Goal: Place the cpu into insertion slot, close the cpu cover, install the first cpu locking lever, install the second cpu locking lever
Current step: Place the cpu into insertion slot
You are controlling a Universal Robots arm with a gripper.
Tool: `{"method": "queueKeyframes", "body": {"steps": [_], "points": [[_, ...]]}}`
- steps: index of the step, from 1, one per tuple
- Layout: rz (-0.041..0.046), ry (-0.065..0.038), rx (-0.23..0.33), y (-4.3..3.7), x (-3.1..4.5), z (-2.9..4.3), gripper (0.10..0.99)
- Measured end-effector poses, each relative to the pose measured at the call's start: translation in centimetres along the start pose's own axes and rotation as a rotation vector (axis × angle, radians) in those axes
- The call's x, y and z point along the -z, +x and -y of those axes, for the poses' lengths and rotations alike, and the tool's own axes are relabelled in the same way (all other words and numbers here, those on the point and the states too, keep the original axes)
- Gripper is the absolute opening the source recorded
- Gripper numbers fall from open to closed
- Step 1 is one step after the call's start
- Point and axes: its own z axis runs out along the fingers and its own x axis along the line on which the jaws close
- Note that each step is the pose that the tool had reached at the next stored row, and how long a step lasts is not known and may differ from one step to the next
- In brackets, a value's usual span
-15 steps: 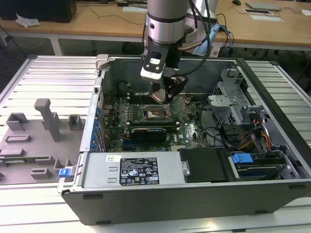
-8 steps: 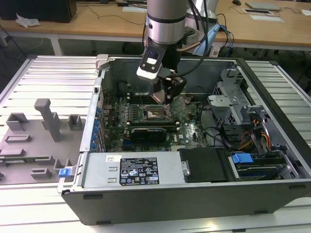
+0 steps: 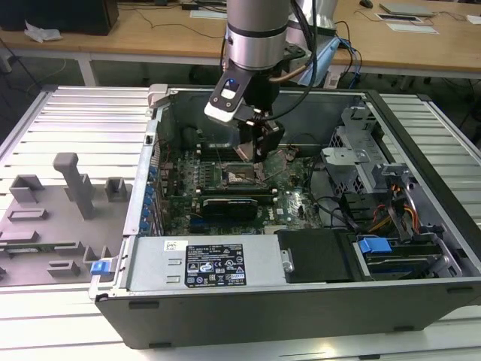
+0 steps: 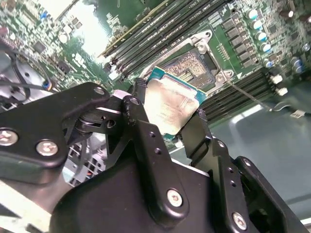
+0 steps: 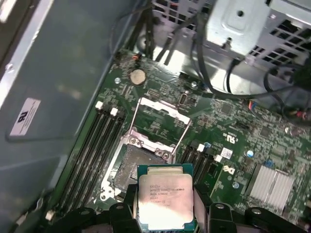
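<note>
My gripper [image 3: 259,144] hangs inside the open computer case, shut on the cpu [image 5: 165,196] by two opposite edges. The chip's pale metal face and green rim show between the black fingers [image 4: 138,114] in both wrist views. The cpu [image 4: 172,103] hovers just above and slightly off to one side of the insertion slot [image 5: 132,167], apart from it. The slot [image 4: 192,65] is bare, its dull contact field exposed. The cpu cover [image 5: 158,124] is swung open and lies back beyond the slot. A thin locking lever [image 4: 245,93] sticks out beside the slot [image 3: 239,177].
Long black memory slots [image 5: 97,145] flank the socket. A coin battery [image 5: 138,76] and a finned heat sink [image 5: 267,184] sit on the board. The labelled power supply [image 3: 218,263], drive cage [image 3: 361,158] and case walls hem the arm in. A grey fixture plate [image 3: 52,218] lies outside the case.
</note>
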Motion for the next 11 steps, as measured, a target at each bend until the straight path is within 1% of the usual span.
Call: {"method": "queueKeyframes", "body": {"steps": [3, 10, 11], "points": [[0.0053, -0.001, -0.060, 0.00, -0.11, 0.01, 0.541], [0.0161, -0.002, -0.172, -0.01, -0.32, 0.03, 0.541], [0.0181, -0.003, -0.196, -0.01, -0.38, 0.03, 0.541]]}}
